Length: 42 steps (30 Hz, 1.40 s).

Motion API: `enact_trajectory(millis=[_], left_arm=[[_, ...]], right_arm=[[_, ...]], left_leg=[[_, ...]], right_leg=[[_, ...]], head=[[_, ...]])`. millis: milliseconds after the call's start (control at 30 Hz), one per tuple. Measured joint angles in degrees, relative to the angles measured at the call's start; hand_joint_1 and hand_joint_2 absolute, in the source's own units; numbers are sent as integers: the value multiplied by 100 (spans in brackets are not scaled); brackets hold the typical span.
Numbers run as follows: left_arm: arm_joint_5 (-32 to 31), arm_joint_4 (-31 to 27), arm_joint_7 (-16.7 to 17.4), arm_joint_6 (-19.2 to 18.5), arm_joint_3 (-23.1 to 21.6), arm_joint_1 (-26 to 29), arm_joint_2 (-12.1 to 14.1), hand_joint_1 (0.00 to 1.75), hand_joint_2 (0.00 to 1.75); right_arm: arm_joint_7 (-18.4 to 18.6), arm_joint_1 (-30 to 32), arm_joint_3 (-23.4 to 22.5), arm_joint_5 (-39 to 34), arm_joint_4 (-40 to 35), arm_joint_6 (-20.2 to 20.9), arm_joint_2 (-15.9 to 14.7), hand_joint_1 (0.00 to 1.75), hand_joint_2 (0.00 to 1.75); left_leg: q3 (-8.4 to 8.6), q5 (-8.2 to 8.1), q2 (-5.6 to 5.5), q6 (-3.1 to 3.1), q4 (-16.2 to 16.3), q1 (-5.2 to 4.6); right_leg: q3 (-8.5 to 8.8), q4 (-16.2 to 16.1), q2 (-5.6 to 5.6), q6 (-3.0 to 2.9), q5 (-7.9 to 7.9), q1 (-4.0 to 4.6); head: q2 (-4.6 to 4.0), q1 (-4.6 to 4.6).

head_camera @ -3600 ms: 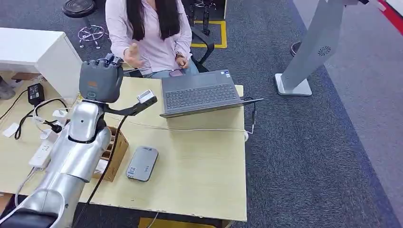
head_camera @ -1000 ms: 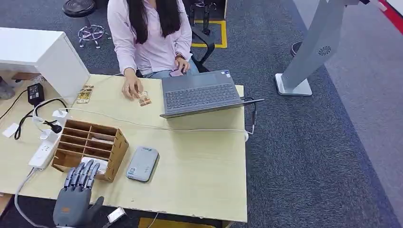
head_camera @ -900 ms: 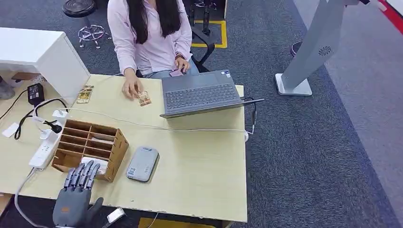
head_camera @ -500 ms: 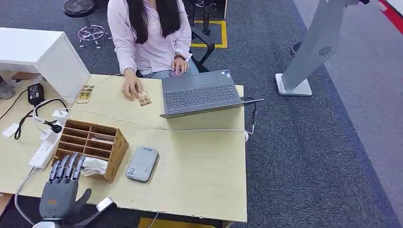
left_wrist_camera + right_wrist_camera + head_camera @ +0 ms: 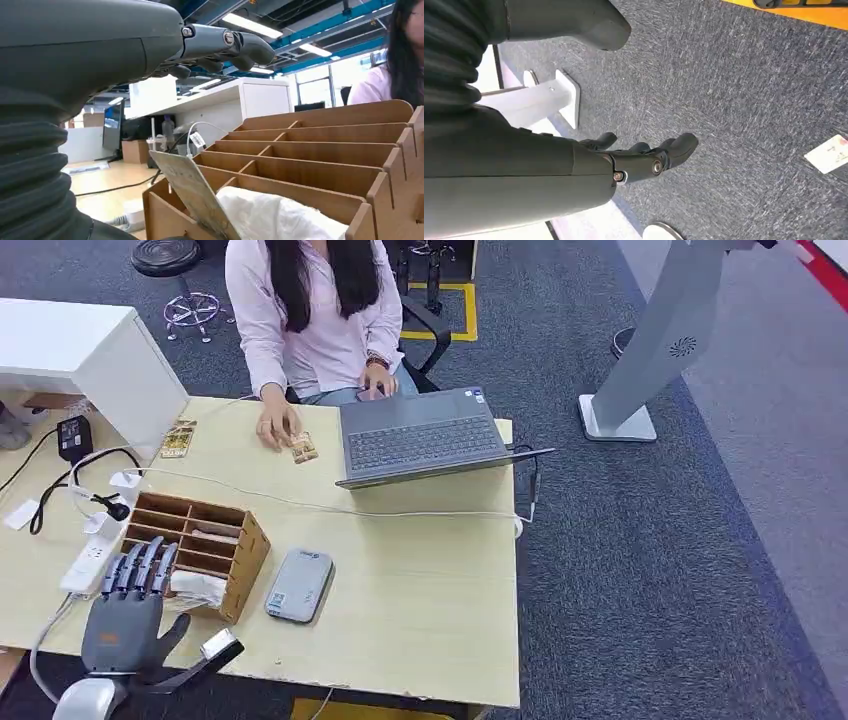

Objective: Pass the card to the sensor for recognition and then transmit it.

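A pale wooden desk [image 5: 420,610] on dark grey carpet [image 5: 640,570] carries a grey open laptop [image 5: 425,435], a wooden slotted rack [image 5: 195,540] and a grey flat card sensor [image 5: 299,584]. Left hand [image 5: 125,615] fingers [image 5: 140,568] released; right hand [image 5: 574,165] fingers [image 5: 674,147] released.

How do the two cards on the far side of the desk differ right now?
The card by the laptop lies beside the keyboard with the person's hand touching it; the card near the white cabinet lies alone, untouched. The first sits askew and looks shorter; the second looks longer and narrower. Both lie flat on the desk, printed in brownish tones.
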Motion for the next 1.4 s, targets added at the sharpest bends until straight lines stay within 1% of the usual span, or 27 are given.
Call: enact_trajectory(millis=[467,500,667,933,1067,1400], left_arm=[[-103,20,17,-55,-2,-36,-70,0,175],[-103,22,18,-57,-2,-36,-74,175,175],[-105,22,20,-140,-2,-34,-83,175,175],[39,22,-22,-120,-2,-22,-92,175,175],[118,22,-96,-118,-2,-22,-96,175,175],[157,22,-98,-122,-4,-24,-103,175,175]], right_arm=[[4,0,0,22,0,0,0,0,175],[9,0,0,22,0,0,0,0,175],[9,0,0,28,0,0,0,0,175],[7,0,0,39,0,2,0,0,175],[5,0,0,42,0,2,0,0,175],[4,0,0,44,0,0,0,0,175]], left_leg=[[0,0,0,0,0,0],[0,0,0,0,0,0],[0,0,0,0,0,0],[0,0,0,0,0,0],[0,0,0,0,0,0],[0,0,1,0,0,0]], right_leg=[[0,0,0,0,0,0],[0,0,0,0,0,0],[0,0,0,0,0,0],[0,0,0,0,0,0],[0,0,0,0,0,0],[0,0,1,-2,1,0]], head=[[0,0],[0,0],[0,0],[0,0],[0,0],[0,0]])
